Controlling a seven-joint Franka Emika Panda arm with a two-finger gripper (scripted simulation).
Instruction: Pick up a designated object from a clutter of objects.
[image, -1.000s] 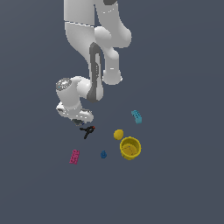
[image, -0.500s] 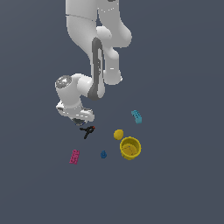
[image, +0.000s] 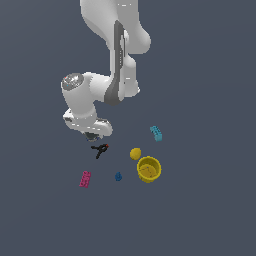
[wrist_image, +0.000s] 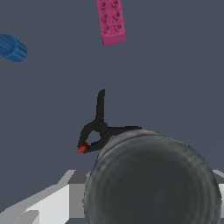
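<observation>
One dark grey round object (wrist_image: 153, 179), squat, glossy, between claw fingers (wrist_image: 48, 205)

Two bricks (image: 156, 133), one cup (image: 149, 169), ball (image: 135, 153), lump (image: 118, 176), clamp (image: 100, 149).

surface: plain dark grey floor (image: 210, 210) | exterior view's left: magenta brick (image: 85, 179), black red-tipped clamp (image: 100, 149) just beyond it | middle: small blue lump (image: 118, 176) | exterior view's right: yellow cup (image: 149, 169) upright, yellow ball (image: 135, 153) just beside it, cyan brick (image: 156, 133) farther back
</observation>
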